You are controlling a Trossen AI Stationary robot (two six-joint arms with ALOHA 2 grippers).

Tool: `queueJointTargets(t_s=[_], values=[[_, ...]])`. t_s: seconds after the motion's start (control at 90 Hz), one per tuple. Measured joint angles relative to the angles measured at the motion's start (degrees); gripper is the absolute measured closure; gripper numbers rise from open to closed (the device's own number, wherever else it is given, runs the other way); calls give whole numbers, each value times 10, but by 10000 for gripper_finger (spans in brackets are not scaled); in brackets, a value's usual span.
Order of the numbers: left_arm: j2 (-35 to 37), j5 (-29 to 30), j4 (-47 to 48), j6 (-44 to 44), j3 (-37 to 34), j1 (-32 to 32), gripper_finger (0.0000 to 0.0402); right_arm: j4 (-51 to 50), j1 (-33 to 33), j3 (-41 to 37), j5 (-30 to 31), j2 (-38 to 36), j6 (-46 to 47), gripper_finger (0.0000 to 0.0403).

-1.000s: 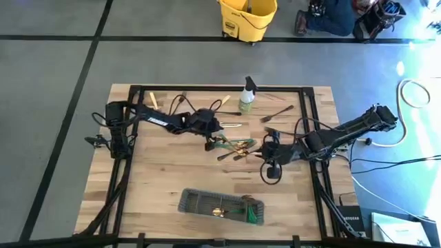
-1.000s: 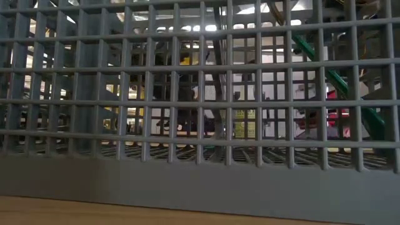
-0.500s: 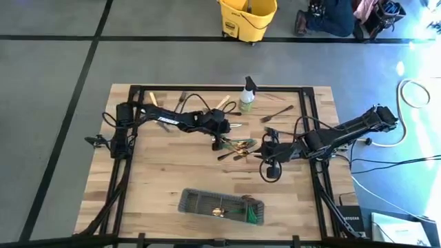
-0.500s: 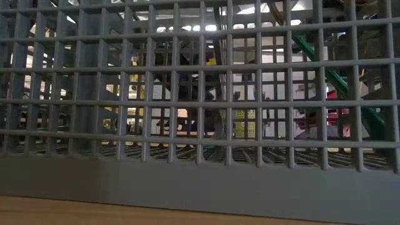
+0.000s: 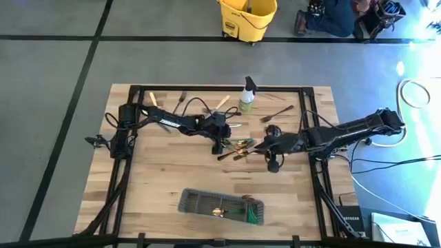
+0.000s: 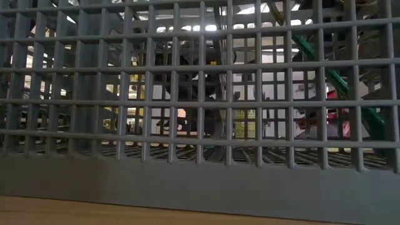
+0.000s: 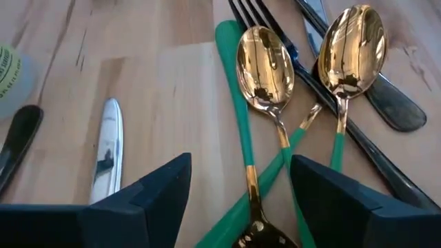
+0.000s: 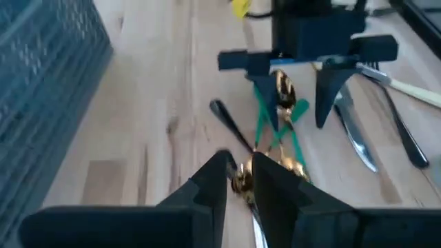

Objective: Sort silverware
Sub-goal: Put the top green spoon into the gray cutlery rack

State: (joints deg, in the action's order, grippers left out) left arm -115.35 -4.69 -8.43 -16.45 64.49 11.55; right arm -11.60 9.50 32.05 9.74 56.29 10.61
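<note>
Right end effector (image 5: 258, 145) advanced to silverware (image 5: 238, 146), clenched; left end effector (image 5: 219, 143) released; wood table (image 5: 158, 172).

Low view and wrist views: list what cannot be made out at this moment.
- Low view: the grey mesh caddy fills the frame, hiding most of the table, silverware and both arms.
- Right wrist view: blurred; whether the nearly closed right claw grips a gold piece is unclear.
- Left wrist view: the green-handled spoons run off the edge between the open left claw fingers.

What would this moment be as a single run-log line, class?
left gripper: open over gold green-handled spoons | right gripper: nearly shut at pile's edge | grey wire-mesh caddy: near edge
</note>
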Motion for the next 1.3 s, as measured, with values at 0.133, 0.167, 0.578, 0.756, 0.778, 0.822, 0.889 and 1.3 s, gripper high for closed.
queueJointTargets(t_s=[0.133,0.167,0.578,0.756,0.778,0.822,0.889,1.3], values=[[0,0,0,4,0,0,196,52,-31,-44,-40,-6,9,349],[0,-5,0,7,0,0,202,66,-36,-53,-52,-6,10,349],[0,-44,-14,52,3,15,218,88,-43,-74,-83,-6,24,349],[0,-64,-11,57,10,33,235,88,-43,-74,-83,-6,24,349],[0,-64,-9,56,10,33,238,88,-43,-74,-83,-6,24,349],[0,-65,-5,55,10,33,242,88,-43,-74,-83,-6,24,349],[0,-66,3,55,10,28,247,88,-43,-74,-83,-6,24,349],[-25,-27,-17,91,11,18,254,96,-43,-74,-86,-6,22,349]])
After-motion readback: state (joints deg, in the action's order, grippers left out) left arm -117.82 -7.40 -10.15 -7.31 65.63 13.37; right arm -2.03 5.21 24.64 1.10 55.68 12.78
